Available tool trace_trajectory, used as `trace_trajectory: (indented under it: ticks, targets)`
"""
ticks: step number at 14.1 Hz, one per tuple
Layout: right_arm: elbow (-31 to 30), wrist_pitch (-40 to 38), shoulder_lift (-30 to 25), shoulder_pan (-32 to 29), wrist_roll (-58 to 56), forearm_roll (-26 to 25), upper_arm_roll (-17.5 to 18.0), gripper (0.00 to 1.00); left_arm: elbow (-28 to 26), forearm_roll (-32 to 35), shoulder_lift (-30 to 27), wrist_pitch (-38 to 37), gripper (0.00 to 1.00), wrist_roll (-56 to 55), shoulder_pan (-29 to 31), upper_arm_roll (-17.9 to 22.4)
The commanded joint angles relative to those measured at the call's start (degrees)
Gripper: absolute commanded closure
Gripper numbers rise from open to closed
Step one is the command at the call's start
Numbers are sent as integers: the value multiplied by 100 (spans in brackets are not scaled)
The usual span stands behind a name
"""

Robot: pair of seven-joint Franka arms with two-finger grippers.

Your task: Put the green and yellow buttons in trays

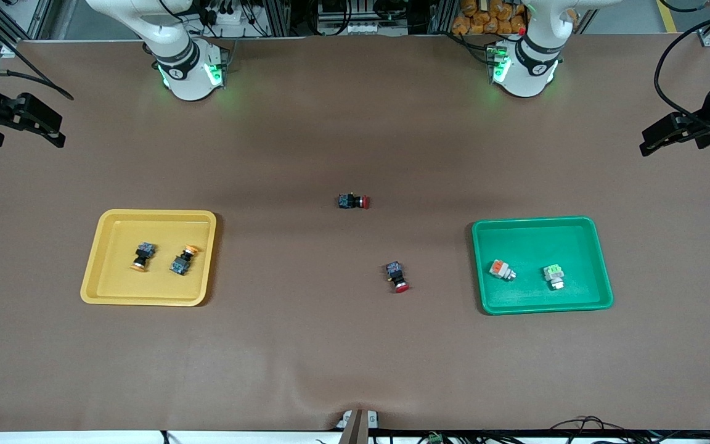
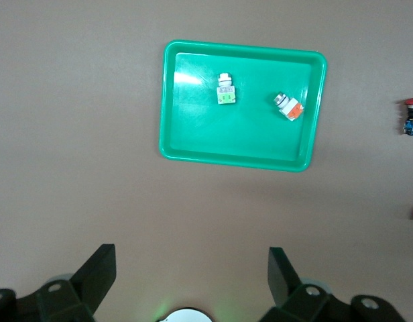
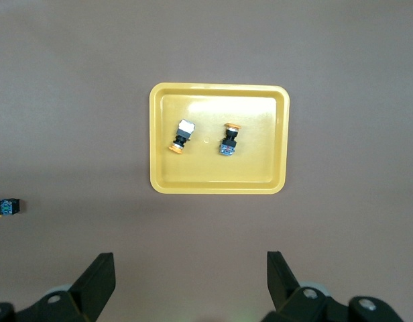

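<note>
The yellow tray (image 1: 99,259) holds two black-bodied buttons with yellow-orange caps (image 1: 142,256) (image 1: 183,259). The green tray (image 1: 540,220) holds two silvery-white buttons, one with an orange block (image 1: 501,269) and one with a pale green block (image 1: 554,275). My right gripper (image 1: 53,131) is open and empty, high over the right arm's end of the table. Its wrist view (image 3: 190,272) looks down on the yellow tray (image 3: 156,141). My left gripper (image 1: 649,140) is open and empty, high over the left arm's end. Its wrist view (image 2: 192,268) looks down on the green tray (image 2: 167,100).
Two black-bodied switches with red caps lie on the brown table between the trays. One (image 1: 353,201) is farther from the front camera than the trays. The other (image 1: 397,275) is nearer, level with the trays' middles.
</note>
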Motion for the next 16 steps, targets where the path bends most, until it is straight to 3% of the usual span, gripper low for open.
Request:
trace_trajectory:
  ticks: [1,16]
  targets:
    - [153,-107,62,-66,-47,-1,64,0,-54,-80,-104,-10,0,116,0,20]
    - [136,-116,62,-84,-100,193,55,0,253,-18,-7,-177,0,204,0,11]
